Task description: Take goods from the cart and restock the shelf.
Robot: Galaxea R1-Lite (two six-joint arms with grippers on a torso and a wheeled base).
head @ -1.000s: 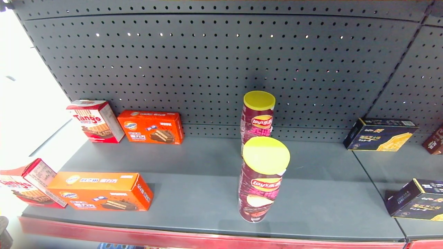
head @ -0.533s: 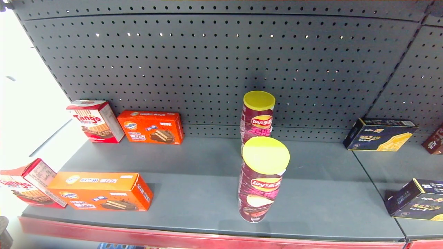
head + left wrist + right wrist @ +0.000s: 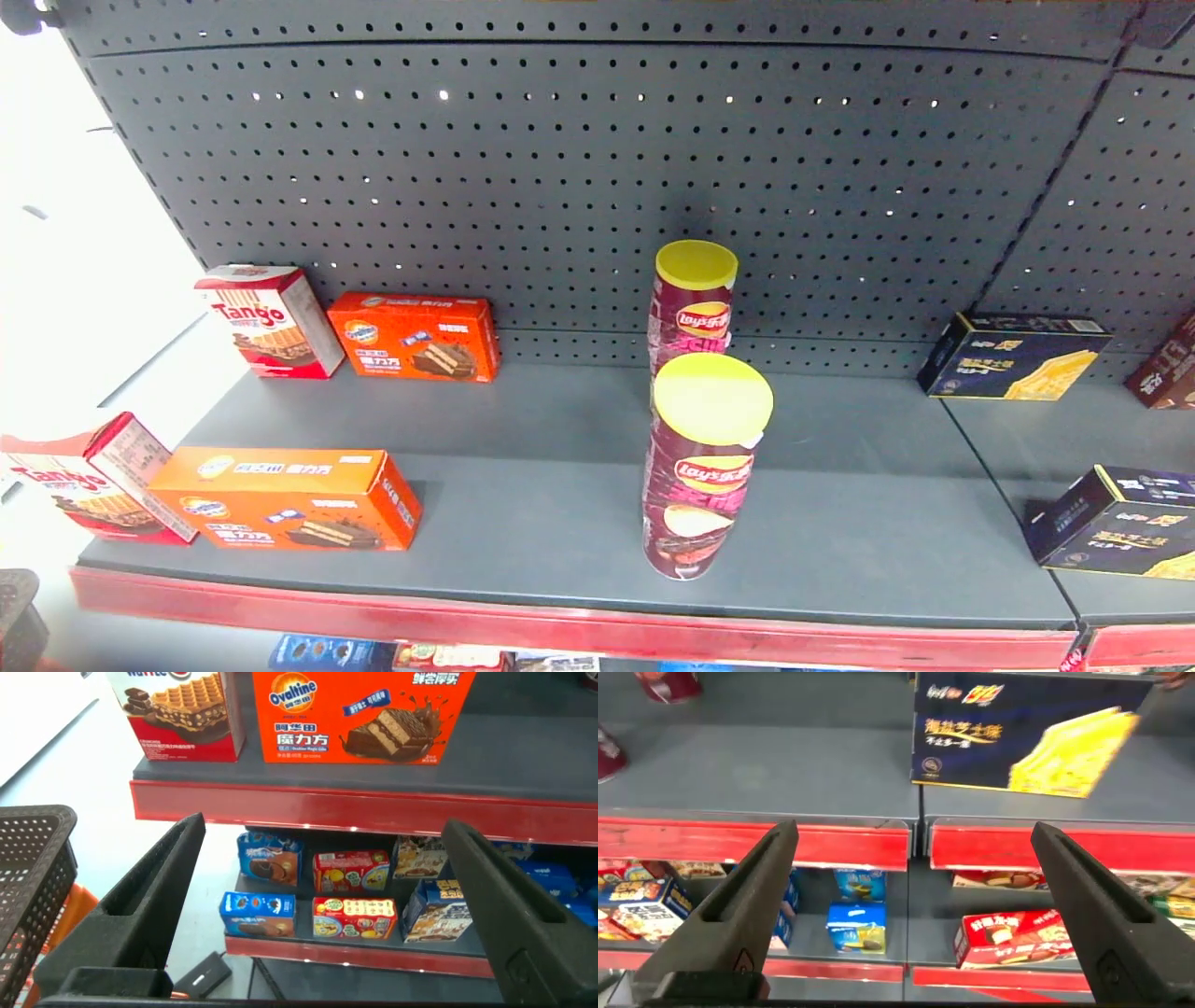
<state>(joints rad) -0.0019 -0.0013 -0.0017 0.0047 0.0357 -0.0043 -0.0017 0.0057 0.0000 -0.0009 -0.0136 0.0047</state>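
The left gripper (image 3: 322, 826) hangs in front of the red front lip (image 3: 374, 803) of the shelf, fingers spread wide, with nothing between them. The right gripper (image 3: 913, 833) is likewise wide and empty, facing the same lip below a dark blue box (image 3: 1027, 733). The cart appears as a black mesh basket (image 3: 33, 887) close beside the left gripper and lower than the shelf board; its goods are hidden. Judgement: the left arm is nearer for the pick. Two chip canisters (image 3: 705, 467) stand upright mid-shelf, one behind the other.
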